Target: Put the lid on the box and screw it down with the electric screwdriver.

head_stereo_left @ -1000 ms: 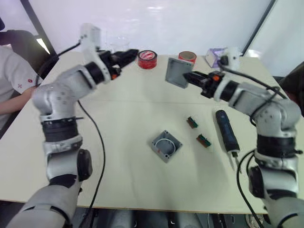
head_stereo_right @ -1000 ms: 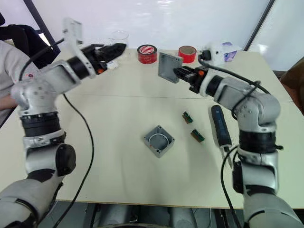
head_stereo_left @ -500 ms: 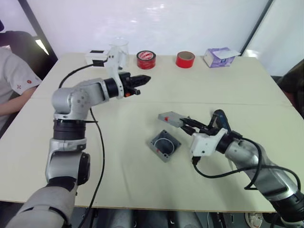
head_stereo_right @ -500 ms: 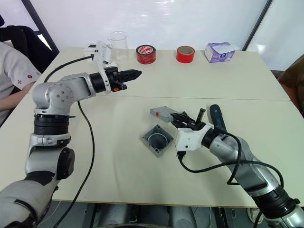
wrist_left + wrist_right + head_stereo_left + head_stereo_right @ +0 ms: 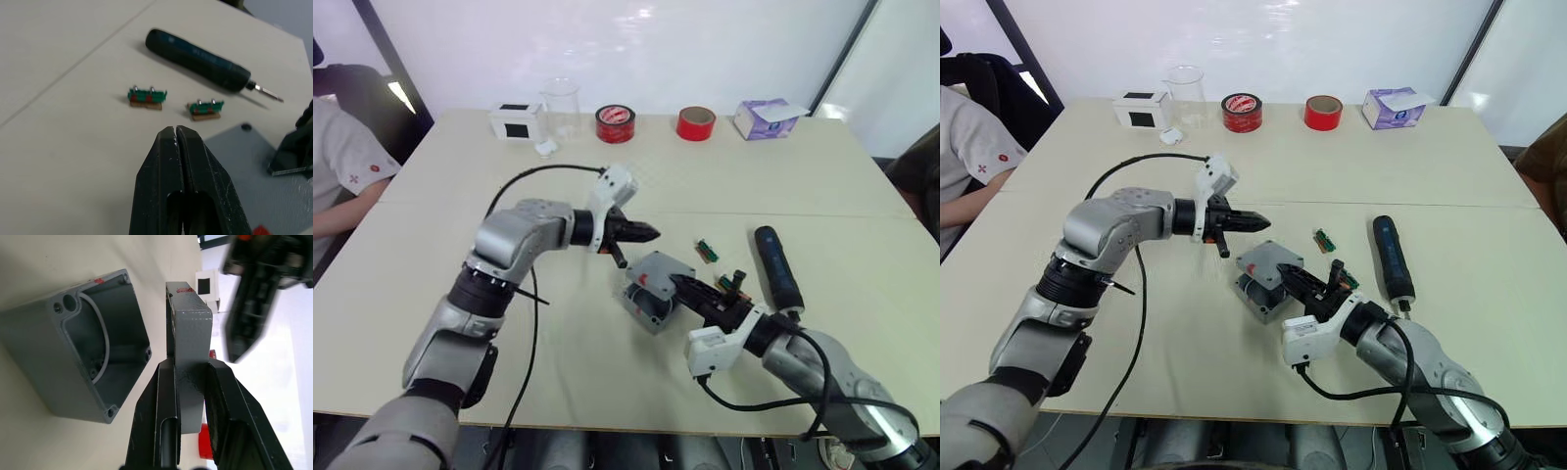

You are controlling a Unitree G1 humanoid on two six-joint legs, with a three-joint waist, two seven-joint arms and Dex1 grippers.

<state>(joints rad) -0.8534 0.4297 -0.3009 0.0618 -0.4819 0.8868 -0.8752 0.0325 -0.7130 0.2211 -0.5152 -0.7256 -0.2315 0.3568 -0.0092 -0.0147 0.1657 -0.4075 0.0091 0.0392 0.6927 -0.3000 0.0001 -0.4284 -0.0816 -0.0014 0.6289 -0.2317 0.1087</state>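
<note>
R wrist cam is showing the right gripper pinching the lid by its edge, just above the open box w/ a white wire loop inside. Head cam is showing the left gripper, fingers pressed together, hovering beside the lid; the electric screwdriver is lying on the table to the right.

Lid and box: matt grey, finely grained finish. Table: smooth, matt cream surface.

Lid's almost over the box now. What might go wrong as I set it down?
1. The right tool grips the lid by one edge, tilted above the box; it may land skewed, off the corner holes.
2. The shut left tool hovers close beside the lid and may bump it.
3. Two small green circuit boards lie near the box, beside the electric screwdriver; an arm may sweep them.
</note>
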